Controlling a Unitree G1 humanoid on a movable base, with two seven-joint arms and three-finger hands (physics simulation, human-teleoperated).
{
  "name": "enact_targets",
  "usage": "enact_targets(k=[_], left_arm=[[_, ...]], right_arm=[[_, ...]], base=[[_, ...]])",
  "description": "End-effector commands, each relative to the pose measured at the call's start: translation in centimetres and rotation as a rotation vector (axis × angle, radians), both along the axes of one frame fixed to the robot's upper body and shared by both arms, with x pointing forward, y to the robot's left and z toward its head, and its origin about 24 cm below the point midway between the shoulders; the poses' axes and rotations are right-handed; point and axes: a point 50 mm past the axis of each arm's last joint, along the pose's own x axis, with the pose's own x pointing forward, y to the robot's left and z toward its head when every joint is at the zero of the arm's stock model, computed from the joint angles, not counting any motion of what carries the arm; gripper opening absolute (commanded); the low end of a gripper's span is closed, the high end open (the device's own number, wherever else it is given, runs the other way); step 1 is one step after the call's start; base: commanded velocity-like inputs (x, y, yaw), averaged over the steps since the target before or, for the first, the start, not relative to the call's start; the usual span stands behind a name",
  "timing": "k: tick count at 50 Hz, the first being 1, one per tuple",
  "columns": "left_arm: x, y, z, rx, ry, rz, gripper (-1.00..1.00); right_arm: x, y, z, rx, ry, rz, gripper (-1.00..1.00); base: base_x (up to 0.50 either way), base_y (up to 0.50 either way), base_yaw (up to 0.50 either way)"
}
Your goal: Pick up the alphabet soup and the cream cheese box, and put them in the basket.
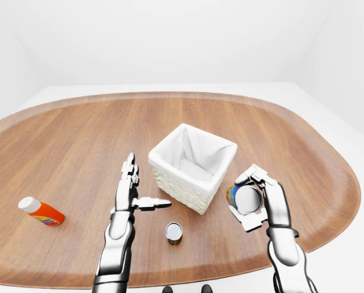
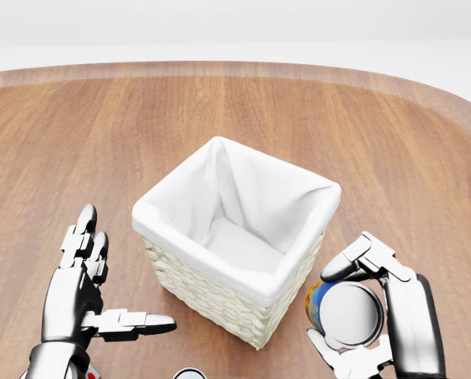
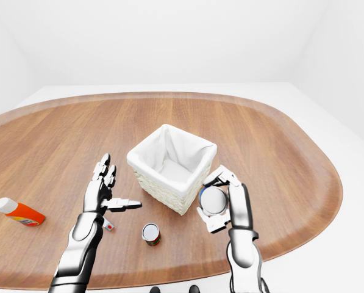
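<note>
right hand (image 2: pixel 377 312): fingers closed round the soup can, held off the counter just right of the basket's lower right wall
soup can (image 2: pixel 342 314): in the right hand, tipped so its silver end faces the camera; blue, yellow and orange label shows at its left edge; outside the basket, very close to the wicker, contact unclear
left hand (image 2: pixel 85 288): open, holding nothing; two fingers (image 2: pixel 84 237) point up the view, thumb sticks out right toward the basket; apart from the basket, to its left
basket (image 1: pixel 169 183): square wicker, white cloth liner, upright near the counter's middle, turned corner-on; only the liner shows inside
cream cheese box: cannot tell; a small red and white bit (image 3: pixel 110 226) shows under the left hand in the right-eye view, mostly hidden, identity unclear
small can (image 1: pixel 174 233): upright on the counter, silver top, dark label, below the basket between the two arms, touching neither
bottle (image 1: pixel 41 212): orange with white cap, standing upright at the counter's left, well apart from everything else
counter (image 1: pixel 78 140): oval, wood grain, raised rim; white floor and walls around it
</note>
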Motion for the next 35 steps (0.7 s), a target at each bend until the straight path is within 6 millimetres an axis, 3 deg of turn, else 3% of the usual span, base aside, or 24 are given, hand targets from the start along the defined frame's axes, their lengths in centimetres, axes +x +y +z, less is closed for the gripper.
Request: enact_targets(k=[1, 12, 27, 35], left_arm=[[0.0, 0.0, 0.0, 0.000, 0.000, 0.000, 1.00], [0.0, 0.0, -0.1, 0.002, 0.000, -0.001, 1.00], [0.0, 0.0, 0.1, 0.003, -0.003, -0.001, 1.00], [0.0, 0.0, 0.0, 0.003, -0.002, -0.002, 1.00]], right_arm=[[1.3, 1.5, 2.2, -0.066, -0.102, 0.062, -1.00], [2.9, 2.5, 5.2, -0.140, -0.224, 0.116, -1.00], [5.7, 3.5, 5.5, -0.157, -0.227, 0.141, -1.00], [7.9, 3.7, 3.9, -0.156, -0.154, 0.131, -1.00]], base=[[0.00, 0.00, 0.00], [0.00, 0.00, 0.00], [0.00, 0.00, 0.00], [0.00, 0.00, 0.00]])
